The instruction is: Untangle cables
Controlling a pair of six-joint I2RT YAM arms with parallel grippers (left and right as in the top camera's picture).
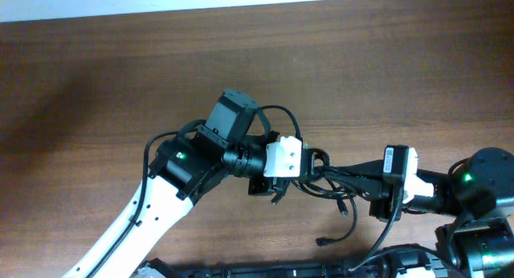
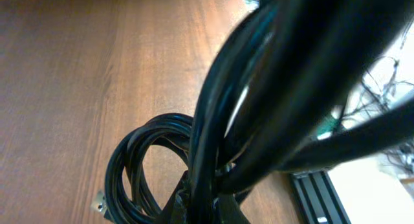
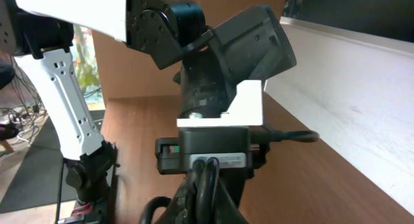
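Black cables [image 2: 272, 88] crowded my left wrist lens, blurred and overlapping; several strands ran together into a coil with one metallic-tipped plug [image 2: 100, 203] at its lower edge. My left gripper [image 1: 309, 172] was clenched on the bundle; my right gripper [image 1: 363, 181] was clamped on the same bundle from the opposite side; the strands stretched between the two, over the table [image 1: 120, 69] near its front middle. Assessment: untangling hardly begun; no cord lay separate; loops sat bunched at my left gripper, and only a couple of loose ends trailed toward the front edge. Cords thin, glossy and limp; whether true knots existed, I could not tell.
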